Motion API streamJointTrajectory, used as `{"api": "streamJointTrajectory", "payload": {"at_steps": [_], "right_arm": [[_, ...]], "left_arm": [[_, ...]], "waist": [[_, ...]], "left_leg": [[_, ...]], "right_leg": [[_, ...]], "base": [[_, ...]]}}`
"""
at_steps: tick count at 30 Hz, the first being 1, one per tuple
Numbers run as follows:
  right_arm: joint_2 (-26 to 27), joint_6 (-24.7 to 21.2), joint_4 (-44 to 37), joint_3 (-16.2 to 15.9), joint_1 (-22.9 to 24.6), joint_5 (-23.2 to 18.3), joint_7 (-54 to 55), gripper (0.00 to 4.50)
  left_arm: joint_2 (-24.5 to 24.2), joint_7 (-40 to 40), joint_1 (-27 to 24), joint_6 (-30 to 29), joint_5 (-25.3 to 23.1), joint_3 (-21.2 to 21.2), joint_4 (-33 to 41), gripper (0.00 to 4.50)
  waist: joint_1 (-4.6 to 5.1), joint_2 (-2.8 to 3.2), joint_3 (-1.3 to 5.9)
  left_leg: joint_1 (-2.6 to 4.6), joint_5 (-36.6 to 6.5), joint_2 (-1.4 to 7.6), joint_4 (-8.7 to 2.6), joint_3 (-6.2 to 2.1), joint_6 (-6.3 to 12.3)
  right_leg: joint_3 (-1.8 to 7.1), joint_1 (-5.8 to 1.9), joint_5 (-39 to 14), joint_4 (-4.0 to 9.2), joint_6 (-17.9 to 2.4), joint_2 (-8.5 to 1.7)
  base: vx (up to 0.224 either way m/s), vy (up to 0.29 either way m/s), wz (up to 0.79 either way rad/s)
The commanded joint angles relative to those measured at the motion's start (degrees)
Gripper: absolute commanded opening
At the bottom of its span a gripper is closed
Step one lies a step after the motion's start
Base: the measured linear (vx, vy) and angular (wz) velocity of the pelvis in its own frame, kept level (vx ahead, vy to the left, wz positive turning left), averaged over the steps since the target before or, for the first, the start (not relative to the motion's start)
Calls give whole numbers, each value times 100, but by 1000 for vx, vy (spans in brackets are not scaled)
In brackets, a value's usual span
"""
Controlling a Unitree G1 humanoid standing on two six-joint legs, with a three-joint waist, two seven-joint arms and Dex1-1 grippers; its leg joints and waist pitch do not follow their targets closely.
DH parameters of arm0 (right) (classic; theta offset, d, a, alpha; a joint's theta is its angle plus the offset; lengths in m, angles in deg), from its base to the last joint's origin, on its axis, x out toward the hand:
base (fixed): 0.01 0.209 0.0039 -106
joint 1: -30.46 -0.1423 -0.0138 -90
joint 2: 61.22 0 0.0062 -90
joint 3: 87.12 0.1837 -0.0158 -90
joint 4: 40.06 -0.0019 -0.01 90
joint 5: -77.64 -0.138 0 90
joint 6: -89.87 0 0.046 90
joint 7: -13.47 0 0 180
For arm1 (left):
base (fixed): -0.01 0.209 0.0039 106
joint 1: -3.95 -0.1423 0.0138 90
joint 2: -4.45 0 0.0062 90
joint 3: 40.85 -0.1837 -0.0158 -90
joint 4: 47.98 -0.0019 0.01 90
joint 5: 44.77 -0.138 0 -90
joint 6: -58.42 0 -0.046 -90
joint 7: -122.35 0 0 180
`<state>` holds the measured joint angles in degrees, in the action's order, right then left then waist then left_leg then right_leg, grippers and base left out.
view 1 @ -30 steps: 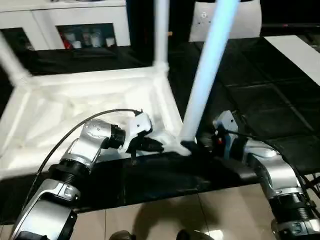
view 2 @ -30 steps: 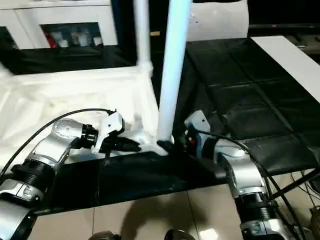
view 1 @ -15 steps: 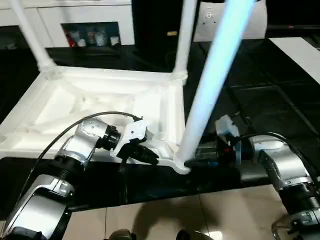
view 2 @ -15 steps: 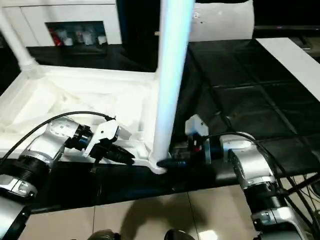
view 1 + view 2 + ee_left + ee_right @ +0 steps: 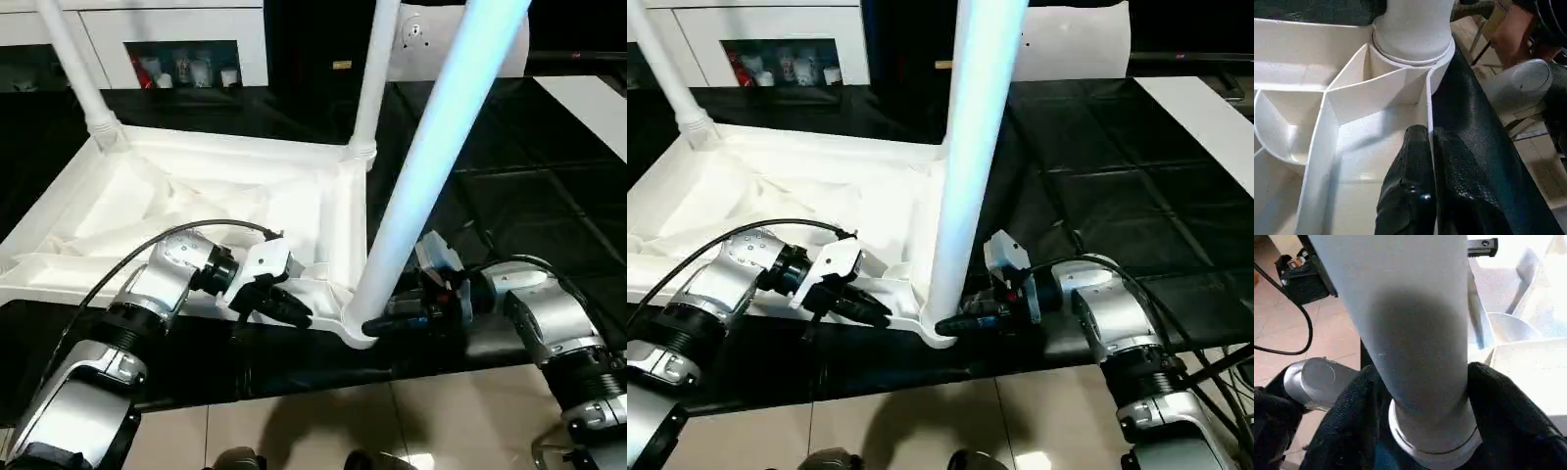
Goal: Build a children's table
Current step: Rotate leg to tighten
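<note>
No writing is coming through legibly anywhere. At the upper left, a white cabinet [image 5: 167, 39] is showing small red and pale items behind its glass, too small to identify.

The children's table [image 5: 216, 211] is lying upside down across the left and centre of the head views on a black surface [image 5: 509, 206], its ribbed underside facing up. Three legs are standing in corner sockets: one at the upper left [image 5: 76, 73], one at upper centre [image 5: 372, 78], and the nearest leg [image 5: 431, 147] slanting up to the top right.

The left gripper [image 5: 294, 311] is pinching the table's thin near rim wall, fingers [image 5: 1410, 196] pressed together on either side. The right gripper [image 5: 955, 325] is cupping the nearest leg's base, fingers [image 5: 1508, 426] flanking it closely.
</note>
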<state>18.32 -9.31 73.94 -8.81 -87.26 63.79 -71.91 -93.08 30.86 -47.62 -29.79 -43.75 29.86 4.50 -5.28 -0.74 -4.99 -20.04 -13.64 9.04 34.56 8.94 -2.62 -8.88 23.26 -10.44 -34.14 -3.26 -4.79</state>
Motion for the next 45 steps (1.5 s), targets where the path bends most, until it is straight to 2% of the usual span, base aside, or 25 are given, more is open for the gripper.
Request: {"api": "streamJointTrajectory", "payload": {"at_steps": [1,3,8,9,11,12,14,15,16,17,19,22,24,25,28,29,30,31,34,35,38,39,41,44,45], "right_arm": [[10,75,59,-58,-75,27,-95,237],[40,84,45,-77,-56,22,-73,224],[73,-41,-110,-70,65,-53,-13,204],[100,-188,-258,-60,156,-106,79,201],[208,-500,-602,-45,362,-184,399,200],[291,-781,-758,-59,440,-175,665,199],[455,-836,-830,-44,491,-87,1046,199],[743,-967,-872,-4,517,73,1689,199],[982,-1114,-851,54,500,183,2196,199],[1128,-1225,-833,91,484,247,2508,199],[1309,-1375,-813,159,453,254,2822,198],[1948,-1863,-850,383,362,305,3918,198],[2442,-2147,-719,521,217,530,4904,198],[2540,-2207,-670,566,178,575,5097,198],[2847,-2193,-523,722,56,548,5520,198],[2957,-2070,-483,743,23,555,5651,198],[3032,-1989,-481,767,21,557,5740,198],[3127,-1876,-499,824,31,510,5805,232],[3104,-1733,-688,834,126,529,5772,269],[3035,-1705,-846,812,215,571,5708,278],[2809,-1539,-1065,759,372,606,5541,302],[2747,-1511,-1100,764,408,614,5491,313],[2505,-1367,-1191,805,511,574,5217,330],[2312,-1290,-1245,829,563,533,4993,341],[2138,-1200,-1274,833,592,510,4781,354]], "left_arm": [[61,238,41,103,-75,-254,-18,0],[57,225,32,106,-85,-252,-28,0],[94,171,-1,3,-36,-193,5,0],[158,87,-28,-187,63,-112,81,0],[281,-214,-78,-466,152,9,202,0],[349,-476,-91,-602,101,35,229,0],[428,-711,-106,-739,75,65,251,0],[579,-1120,-113,-909,40,136,260,0],[688,-1390,-113,-1067,21,186,280,0],[754,-1553,-111,-1168,8,217,293,0],[840,-1803,-95,-1283,-37,254,301,0],[1226,-2807,25,-1735,-101,537,308,0],[1548,-3560,106,-2082,-55,825,362,0],[1603,-3687,119,-2131,-60,872,377,0],[1710,-4006,143,-2207,-129,935,445,0],[1747,-4129,148,-2238,-151,962,485,0],[1758,-4153,135,-2258,-162,964,542,0],[1752,-4133,109,-2290,-171,957,634,0],[1643,-3971,45,-2208,-216,878,758,0],[1551,-3834,-1,-2092,-250,827,800,0],[1382,-3576,-97,-2002,-214,777,856,0],[1327,-3496,-121,-1916,-214,741,861,0],[1135,-3210,-195,-1715,-242,638,843,0],[997,-2935,-249,-1451,-246,573,811,0],[897,-2697,-298,-1333,-220,535,809,0]], "waist": [[35,-64,395],[29,-34,415],[28,-34,417],[22,12,424],[26,-22,420],[20,27,421],[48,-3,401],[54,-2,366],[79,56,330],[130,9,291],[212,15,251],[381,57,244],[466,85,273],[506,91,292],[527,91,334],[525,112,366],[532,78,384],[520,72,401],[488,83,443],[468,118,476],[442,84,545],[442,78,537],[407,56,517],[371,80,483],[391,40,490]], "left_leg": [[-17,425,535,-349,-122,996],[-16,477,536,-339,-127,984],[-18,494,542,-339,-126,1000],[-9,470,547,-338,-131,974],[-8,528,569,-346,-138,964],[-6,521,575,-349,-144,945],[-8,324,557,-372,-133,839],[4,5,518,-391,-112,677],[13,-274,493,-421,-118,442],[29,-605,454,-459,-135,239],[103,-962,379,-447,-130,92],[131,-1362,445,-480,-199,18],[100,-1497,496,-514,-253,-98],[131,-1530,475,-502,-240,-78],[74,-1093,494,-503,-211,100],[47,-804,507,-494,-203,157],[19,-515,508,-482,-190,218],[33,-338,497,-463,-157,318],[13,25,476,-431,-123,473],[8,308,479,-402,-123,578],[-30,1053,453,-314,-113,1050],[-48,1092,446,-306,-104,1202],[-59,805,423,-305,-88,1226],[-54,386,439,-323,-84,966],[-50,291,452,-334,-76,860]], "right_leg": [[508,-393,-882,338,-1119,-612],[508,-398,-728,313,-1159,-612],[505,-405,-611,305,-1211,-612],[504,-406,-637,305,-1216,-613],[517,-410,-508,288,-1216,-609],[518,-410,-508,293,-1220,-618],[513,-409,-795,353,-1164,-613],[508,-406,-1333,453,-1032,-619],[497,-408,-1880,524,-874,-607],[463,-417,-2563,623,-616,-597],[398,-382,-3484,789,-235,-593],[321,-401,-3641,872,-30,-590],[298,-423,-3288,813,-127,-586],[311,-408,-3174,830,-159,-599],[412,-426,-2533,754,-413,-631],[453,-434,-2055,669,-599,-634],[480,-438,-1606,588,-761,-615],[505,-422,-1398,555,-887,-614],[526,-452,-1001,481,-1068,-606],[532,-461,-588,413,-1147,-601],[547,-452,610,229,-1381,-585],[536,-444,675,225,-1411,-585],[526,-456,215,285,-1318,-588],[511,-444,-660,387,-1069,-557],[519,-445,-838,395,-992,-545]], "base": [[0,0,0],[0,0,0],[0,0,0],[0,0,0],[0,0,0],[0,0,0],[0,0,0],[0,0,0],[0,0,0],[0,0,0],[0,0,0],[0,0,0],[0,0,0],[0,0,0],[0,0,0],[0,0,0],[0,0,0],[0,0,0],[0,0,0],[0,0,0],[0,0,0],[0,0,0],[0,0,0],[0,0,0],[0,0,0]]}}
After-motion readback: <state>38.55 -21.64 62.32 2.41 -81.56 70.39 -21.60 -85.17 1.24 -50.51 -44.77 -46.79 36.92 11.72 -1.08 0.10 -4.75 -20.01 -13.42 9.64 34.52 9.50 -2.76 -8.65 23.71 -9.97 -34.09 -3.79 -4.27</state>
